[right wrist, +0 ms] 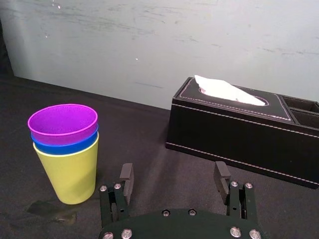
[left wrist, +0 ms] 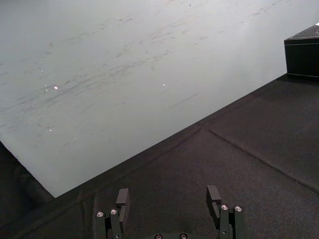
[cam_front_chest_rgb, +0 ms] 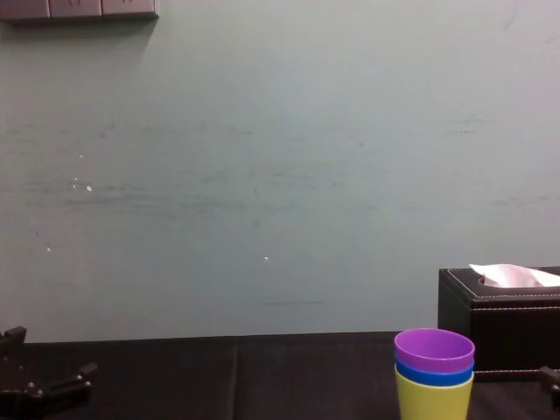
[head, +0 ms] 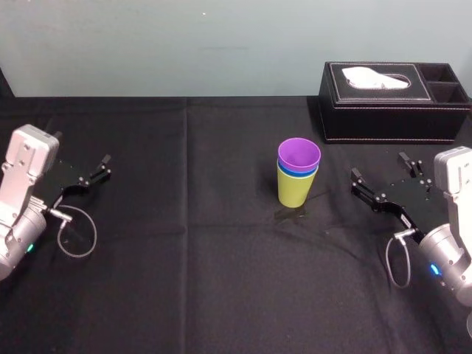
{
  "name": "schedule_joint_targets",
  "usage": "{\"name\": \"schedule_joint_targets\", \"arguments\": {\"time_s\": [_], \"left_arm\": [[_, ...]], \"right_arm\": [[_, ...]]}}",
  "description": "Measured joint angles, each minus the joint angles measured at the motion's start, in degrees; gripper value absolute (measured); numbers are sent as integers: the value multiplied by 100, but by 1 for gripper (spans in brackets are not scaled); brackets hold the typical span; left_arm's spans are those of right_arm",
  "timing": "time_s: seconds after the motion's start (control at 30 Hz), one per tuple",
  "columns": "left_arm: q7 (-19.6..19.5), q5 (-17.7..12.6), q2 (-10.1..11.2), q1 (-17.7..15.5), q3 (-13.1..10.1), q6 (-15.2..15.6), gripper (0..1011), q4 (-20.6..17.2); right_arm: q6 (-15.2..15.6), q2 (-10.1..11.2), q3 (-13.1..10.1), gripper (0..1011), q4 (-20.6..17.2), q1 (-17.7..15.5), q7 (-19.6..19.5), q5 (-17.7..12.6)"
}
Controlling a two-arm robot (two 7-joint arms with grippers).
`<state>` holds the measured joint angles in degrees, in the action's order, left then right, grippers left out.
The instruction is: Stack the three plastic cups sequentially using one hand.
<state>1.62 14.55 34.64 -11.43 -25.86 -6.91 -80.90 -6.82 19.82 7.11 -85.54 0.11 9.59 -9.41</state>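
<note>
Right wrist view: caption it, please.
Open right gripper near purple cup nested in blue cup in yellow-green plastic cup; black tissue box behind.

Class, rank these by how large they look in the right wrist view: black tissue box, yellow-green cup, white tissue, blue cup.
1. black tissue box
2. yellow-green cup
3. white tissue
4. blue cup, just a band showing

The box lies farther from the camera than the cups, yet looks largest.
</note>
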Motion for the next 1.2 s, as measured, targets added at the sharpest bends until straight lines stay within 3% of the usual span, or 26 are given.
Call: {"name": "schedule_joint_targets", "arguments": {"time_s": [1.2], "left_arm": [[0,0,0,0,0,0,1011,0]], "right_arm": [[0,0,0,1002,-4,0,0,-8]]}}
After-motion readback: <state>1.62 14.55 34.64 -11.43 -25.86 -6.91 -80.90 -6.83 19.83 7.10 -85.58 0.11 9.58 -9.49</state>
